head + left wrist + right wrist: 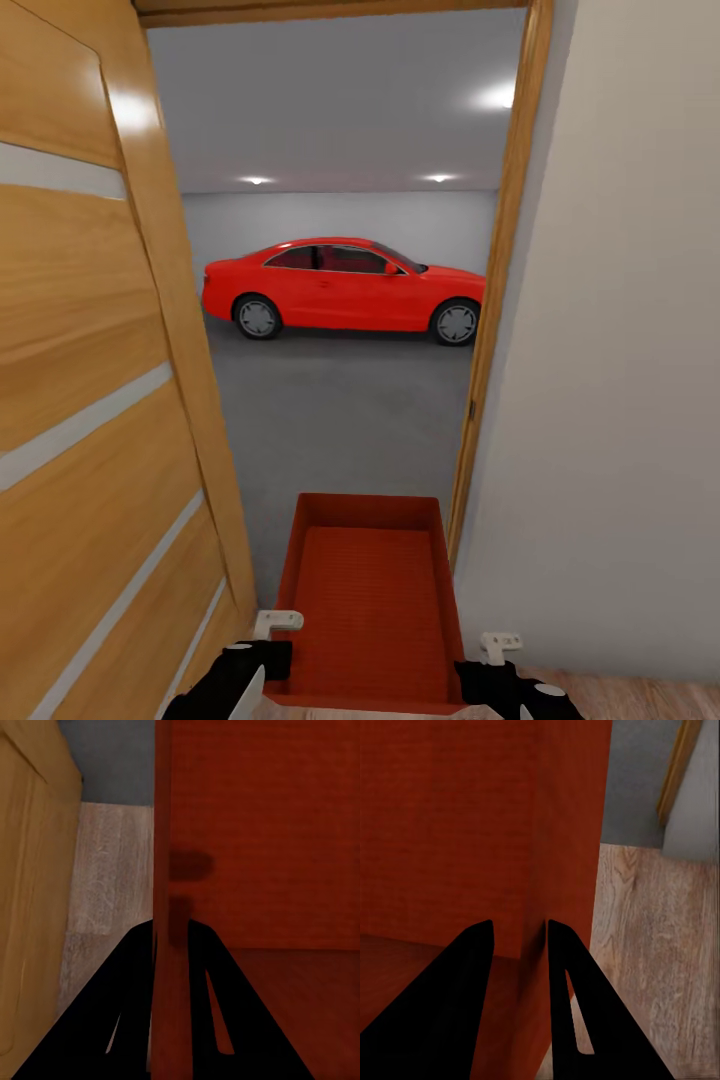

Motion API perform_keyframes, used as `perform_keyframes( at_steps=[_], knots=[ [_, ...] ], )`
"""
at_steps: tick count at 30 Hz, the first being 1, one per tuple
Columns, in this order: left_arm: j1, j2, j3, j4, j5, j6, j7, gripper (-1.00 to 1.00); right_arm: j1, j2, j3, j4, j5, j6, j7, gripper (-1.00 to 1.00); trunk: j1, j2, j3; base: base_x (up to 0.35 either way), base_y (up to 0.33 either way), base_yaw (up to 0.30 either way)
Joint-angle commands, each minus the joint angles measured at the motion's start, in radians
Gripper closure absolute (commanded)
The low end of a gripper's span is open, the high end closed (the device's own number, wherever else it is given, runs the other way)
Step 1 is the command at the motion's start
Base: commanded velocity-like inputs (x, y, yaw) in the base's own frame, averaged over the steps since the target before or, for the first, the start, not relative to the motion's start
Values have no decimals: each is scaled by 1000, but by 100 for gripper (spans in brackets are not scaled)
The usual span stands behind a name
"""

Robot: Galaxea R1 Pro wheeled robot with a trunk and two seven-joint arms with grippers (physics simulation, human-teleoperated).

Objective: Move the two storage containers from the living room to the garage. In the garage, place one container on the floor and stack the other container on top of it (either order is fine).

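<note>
No brand, label or writing readable on anything.

Room: robot stands at an open doorway. Wood-panelled door w/ pale inset strips is swung open on the container's left side; wood door frame and a plain pale wall on its right. Beyond the frame is the garage: dark grey concrete floor, pale grey back wall, ceiling spotlights, and a red coupe car parked side-on against the back wall, nose twd the frame side. Under the robot the surface is light wood plank flooring, meeting the grey concrete at the threshold.

One storage container, orange-red, open top, no lid, is held level between both arms just short of the threshold, centred in the door gap. Its long axis runs away from the robot, straight at the car; far short end pts into the garage.

Left gripper straddles the container's left side wall, fingers pinched on it, one each side. Right gripper has both fingers apart inside the container, beside the right side wall, near the close end.
</note>
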Motion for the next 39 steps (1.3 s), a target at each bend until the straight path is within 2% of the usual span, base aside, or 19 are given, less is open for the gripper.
perform_keyframes(
  at_steps=[1, 7, 15, 30, 39],
  knots=[
    [-2, -5, 13, -5, -7, 9, 36, 100, 1, 1, 13, -1, 52, 5, -11, 100, 1, -2, -2, 0, 0, -248],
    [-2, -5, 13, -5, -7, 9, 36, 100, 1, 0, 13, -1, 52, 5, -11, 100, 1, -2, -2, 0, 16, -80],
    [-2, -5, 13, -5, -7, 9, 36, 100, 1, 1, 13, -1, 52, 5, -11, 100, 1, -2, -2, 0, 185, -2],
    [-2, -5, 13, -5, -7, 9, 36, 100, 1, 0, 13, -1, 52, 5, -11, 100, 1, -2, -2, 1, 10, 0],
    [-2, -5, 13, -5, -7, 10, 36, 100, 1, 0, 13, -1, 53, 5, -11, 100, 1, -2, -2, 237, 0, 0]
  ],
)
